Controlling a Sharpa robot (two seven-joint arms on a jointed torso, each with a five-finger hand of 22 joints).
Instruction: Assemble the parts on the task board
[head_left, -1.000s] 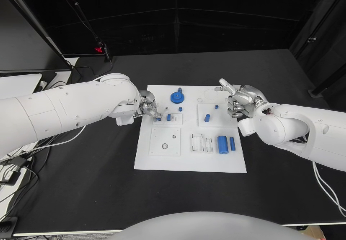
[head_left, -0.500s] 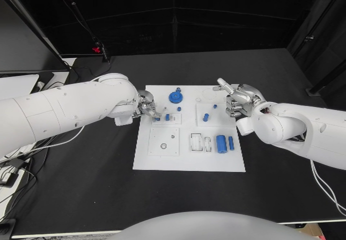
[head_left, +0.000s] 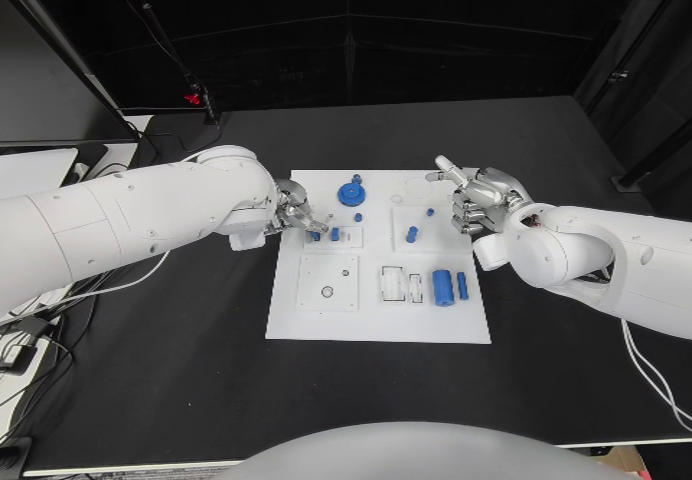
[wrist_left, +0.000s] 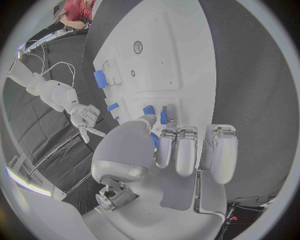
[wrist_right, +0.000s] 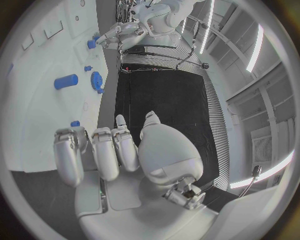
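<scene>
Board, flat white plastic plate (head_left: 378, 300), mid-table. Left hand (head_left: 297, 222) pinches small blue peg (head_left: 315, 235) at its left edge; right hand (head_left: 476, 203) curled, empty, beside right edge. Risk — tilted peg jams or slips free.

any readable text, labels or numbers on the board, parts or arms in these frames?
None that can be read.
The task board carries only outlines and holes, no lettering that shows.
The blue parts are plain.
The left hand and right hand show no markings.
</scene>
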